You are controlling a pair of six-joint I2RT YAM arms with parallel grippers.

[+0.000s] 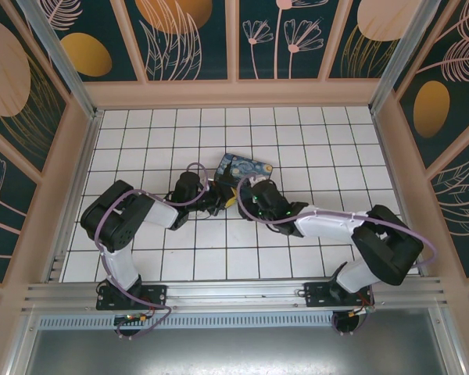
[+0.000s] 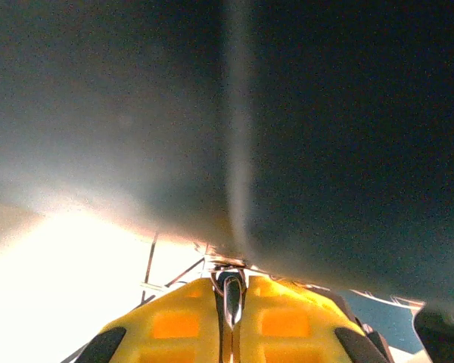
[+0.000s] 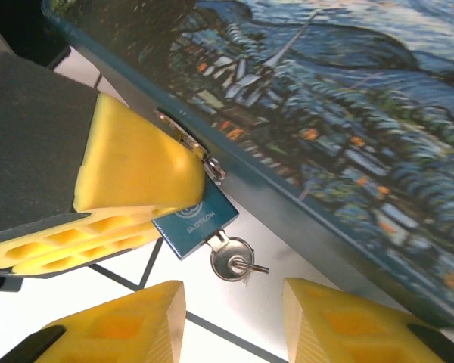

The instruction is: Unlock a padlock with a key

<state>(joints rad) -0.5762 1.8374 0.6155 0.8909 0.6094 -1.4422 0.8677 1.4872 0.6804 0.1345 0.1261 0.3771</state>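
padlock [image 3: 195, 224] hung on box [image 3: 363, 113], mid worktop [image 1: 219, 250], long axis pointing away from box, key [image 3: 231, 261] in its free end, my left end effector [image 2: 232, 283] clamping padlock, right end effector [image 3: 233, 310] open near key

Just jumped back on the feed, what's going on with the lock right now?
The left gripper is shut on the padlock, which hangs at the edge of the starry-night box. The key sits in the padlock's keyhole. The right gripper is open just below, its jaws apart on either side of the key and touching nothing. I cannot tell whether the shackle is released.
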